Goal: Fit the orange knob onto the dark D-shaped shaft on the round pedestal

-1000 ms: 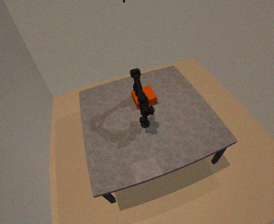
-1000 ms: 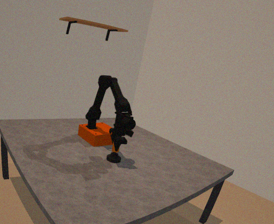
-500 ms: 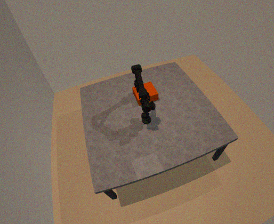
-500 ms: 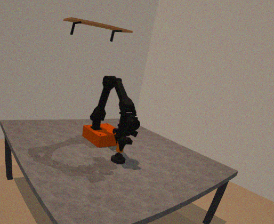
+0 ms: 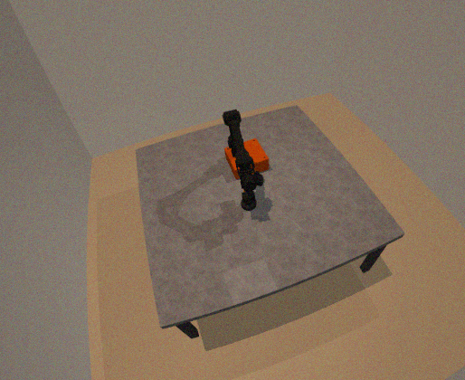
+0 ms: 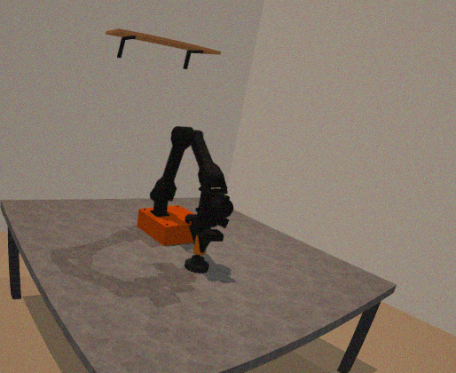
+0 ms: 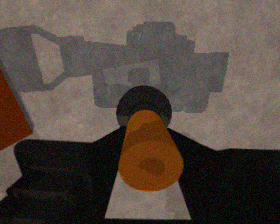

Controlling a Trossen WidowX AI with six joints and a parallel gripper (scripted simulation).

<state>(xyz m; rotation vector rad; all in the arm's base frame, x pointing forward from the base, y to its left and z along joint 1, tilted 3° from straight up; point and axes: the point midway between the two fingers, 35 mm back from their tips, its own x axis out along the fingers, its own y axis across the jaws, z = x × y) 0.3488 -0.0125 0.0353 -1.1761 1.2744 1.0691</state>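
The orange knob (image 6: 197,247) (image 7: 151,167) is upright between the fingers of my gripper (image 6: 200,243) (image 7: 145,131), which is shut on it. The black round pedestal (image 6: 196,265) (image 5: 249,205) (image 7: 143,96) stands on the table directly below the knob. In the exterior view a short dark part shows between the knob's lower end and the wide base, so the knob is not against the base. Whether the shaft tip is inside the hole cannot be told. The shaft's flat side and the knob's hole are hidden. In the top view the arm mostly covers the knob.
The arm's orange base box (image 5: 256,151) (image 6: 166,232) (image 7: 6,107) stands on the grey table (image 5: 305,217) (image 6: 290,302) behind the pedestal. A wooden shelf (image 6: 161,41) is on the wall, high above the table. The arm's shadows fall across the table around the pedestal.
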